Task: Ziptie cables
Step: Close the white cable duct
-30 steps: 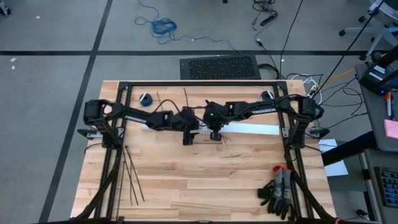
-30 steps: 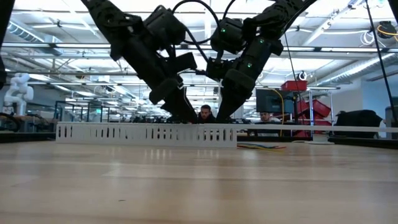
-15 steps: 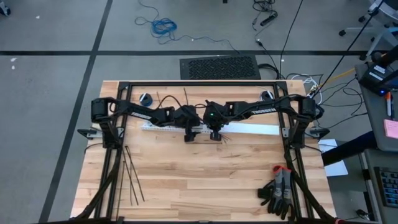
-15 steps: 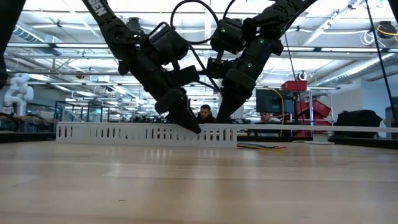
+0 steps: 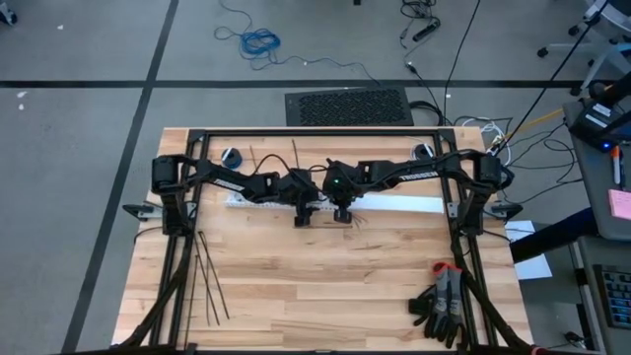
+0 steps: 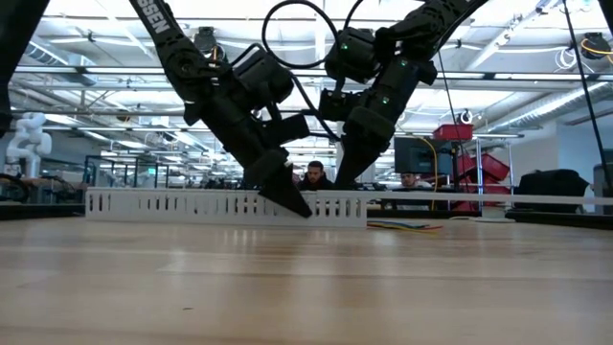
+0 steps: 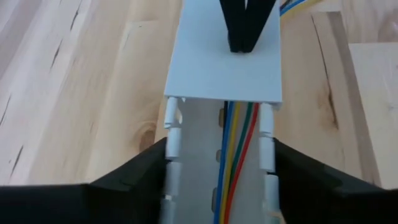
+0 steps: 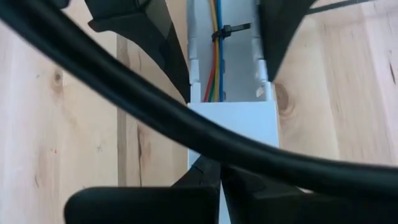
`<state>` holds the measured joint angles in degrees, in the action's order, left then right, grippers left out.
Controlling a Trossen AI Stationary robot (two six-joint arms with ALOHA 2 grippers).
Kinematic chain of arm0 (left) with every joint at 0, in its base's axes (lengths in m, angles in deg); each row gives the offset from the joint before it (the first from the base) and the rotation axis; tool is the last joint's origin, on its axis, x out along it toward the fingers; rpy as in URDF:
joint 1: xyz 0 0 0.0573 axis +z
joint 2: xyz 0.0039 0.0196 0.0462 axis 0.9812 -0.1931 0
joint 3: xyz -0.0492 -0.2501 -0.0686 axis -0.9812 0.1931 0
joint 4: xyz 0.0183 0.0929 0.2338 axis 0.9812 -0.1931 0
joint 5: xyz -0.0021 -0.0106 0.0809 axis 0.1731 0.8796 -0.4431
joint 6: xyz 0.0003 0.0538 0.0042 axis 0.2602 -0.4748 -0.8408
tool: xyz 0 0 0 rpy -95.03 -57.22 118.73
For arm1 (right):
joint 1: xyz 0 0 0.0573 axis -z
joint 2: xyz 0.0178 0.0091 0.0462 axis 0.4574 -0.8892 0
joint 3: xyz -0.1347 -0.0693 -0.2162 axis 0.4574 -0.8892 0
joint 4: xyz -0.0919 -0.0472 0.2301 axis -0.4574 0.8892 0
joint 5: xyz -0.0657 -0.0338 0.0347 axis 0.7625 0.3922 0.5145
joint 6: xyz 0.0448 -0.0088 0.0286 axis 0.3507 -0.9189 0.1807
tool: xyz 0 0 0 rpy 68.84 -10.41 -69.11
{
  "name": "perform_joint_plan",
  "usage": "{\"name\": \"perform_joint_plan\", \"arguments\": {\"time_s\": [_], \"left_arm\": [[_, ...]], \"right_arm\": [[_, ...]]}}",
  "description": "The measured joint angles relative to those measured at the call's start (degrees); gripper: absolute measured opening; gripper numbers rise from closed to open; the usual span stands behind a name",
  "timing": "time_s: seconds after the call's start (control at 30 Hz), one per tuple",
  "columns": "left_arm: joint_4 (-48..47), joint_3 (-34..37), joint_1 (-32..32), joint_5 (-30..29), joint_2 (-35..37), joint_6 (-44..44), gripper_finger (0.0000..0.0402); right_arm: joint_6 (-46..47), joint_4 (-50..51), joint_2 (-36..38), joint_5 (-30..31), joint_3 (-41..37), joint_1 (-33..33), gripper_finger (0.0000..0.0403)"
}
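The left pincer (image 6: 287, 199) has dropped to straddle the white duct (image 7: 217, 124); its elbow shifted inward.

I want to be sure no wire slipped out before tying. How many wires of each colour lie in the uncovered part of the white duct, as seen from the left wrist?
Blue wire: 1
Yellow wire: 1
Green wire: 1
Red wire: 1
Total: 4
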<state>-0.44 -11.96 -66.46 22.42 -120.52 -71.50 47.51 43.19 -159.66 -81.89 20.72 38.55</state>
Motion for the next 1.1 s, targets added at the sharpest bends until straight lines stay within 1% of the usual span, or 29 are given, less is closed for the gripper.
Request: {"name": "perform_joint_plan", "arguments": {"time_s": [0.07, 0.17, 0.47, 0.6, 0.73, 0.87, 1.0, 1.1], "left_arm": [[0.02, 0.00, -0.01, -0.01, 0.00, 0.50, 0.0224], [0.27, 0.00, -0.32, -0.32, -0.01, 1.44, 0.0213], [0.49, 0.02, -0.55, -0.70, -0.08, 2.16, 0.0209], [0.47, 0.02, -0.55, -0.71, -0.08, 2.13, 0.0212], [1.04, -0.01, -0.54, -0.76, -0.20, 1.83, 0.0214], [0.91, -0.02, -0.50, -0.80, -0.21, 1.97, 0.0214], [0.90, -0.02, -0.50, -0.82, -0.21, 1.95, 0.0215], [0.85, -0.02, -0.52, -0.81, -0.21, 1.87, 0.0215]], "right_arm": [[0.00, -0.09, 0.00, 0.11, -0.04, 0.00, 0.0000], [-0.15, -1.20, -0.11, 0.11, -0.10, 0.00, 0.0000], [-1.37, -8.41, -3.25, -0.95, -0.04, 0.33, 0.0000], [-2.23, -9.20, -2.24, -0.79, -0.09, 0.28, 0.0000], [-2.56, -4.96, 2.28, 1.01, -0.54, -0.51, 0.0000], [-2.08, 0.54, 7.29, 5.55, -0.11, -0.72, 0.0000], [-0.28, 5.25, 6.81, 6.11, -0.36, -0.42, 0.0000], [-0.13, 5.15, 5.24, 6.03, -0.15, -0.49, 0.0000]]}}
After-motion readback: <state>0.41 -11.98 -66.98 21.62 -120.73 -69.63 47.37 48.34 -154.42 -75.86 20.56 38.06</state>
